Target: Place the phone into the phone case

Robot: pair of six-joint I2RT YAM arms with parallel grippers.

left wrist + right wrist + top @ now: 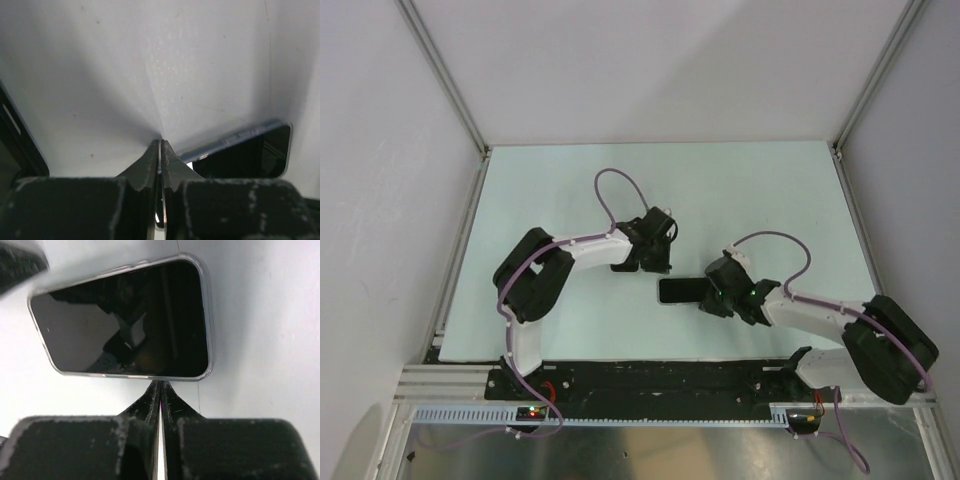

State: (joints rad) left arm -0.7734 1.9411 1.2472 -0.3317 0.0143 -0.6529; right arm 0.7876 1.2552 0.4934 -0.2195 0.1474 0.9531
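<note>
Plainly, the jaws of the right gripper (160, 386) are seen pressed together, with nothing held between them. Their tips are placed right at the lower edge of the phone, whose silvery rim is seen running all round it; whether tips and rim touch cannot be told. The phone is outside the case, black screen up, and is laid flat on the pale table (570, 190), filling the upper half of the right wrist view. The jaws of the left gripper (160, 143) are likewise closed on nothing and are pointed at bare table surface. In the left wrist view one corner of the bare phone is shown at the lower right, near the fingers. From above, the phone is found near the centre of the frame, with the right gripper at its right end and the left gripper just above it.
</note>
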